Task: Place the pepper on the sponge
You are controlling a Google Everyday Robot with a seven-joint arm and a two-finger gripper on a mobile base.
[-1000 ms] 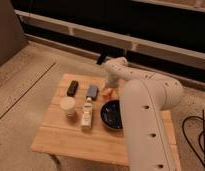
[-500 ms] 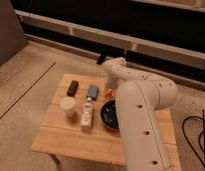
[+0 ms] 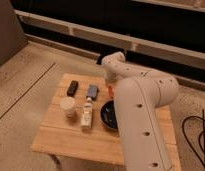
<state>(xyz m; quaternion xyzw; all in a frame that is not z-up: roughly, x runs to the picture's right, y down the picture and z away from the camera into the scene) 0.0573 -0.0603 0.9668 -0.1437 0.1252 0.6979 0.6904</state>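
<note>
Item: gripper (image 3: 110, 86) closed at the pepper (image 3: 111, 91), far side of wooden table (image 3: 61, 140), sponge (image 3: 92, 91) just beside.

Detail: The white arm (image 3: 141, 115) bends down over the table's back edge, so the gripper points at the board between the sponge and the black bowl (image 3: 109, 116). Its fingers are drawn fully together, and the small red-orange pepper shows right at their tip, seemingly pinched there and lifted clear of the tabletop. The pepper is not on the sponge. The sponge lies flat to the left of the pepper, nothing on it, top face free to take the piece. Judged purpose of the pose: a narrow pinch suits so slender an object. Also on the table: black block (image 3: 72, 88) left of the sponge, cup (image 3: 68, 106) and bottle (image 3: 87, 113) nearer the front.
</note>
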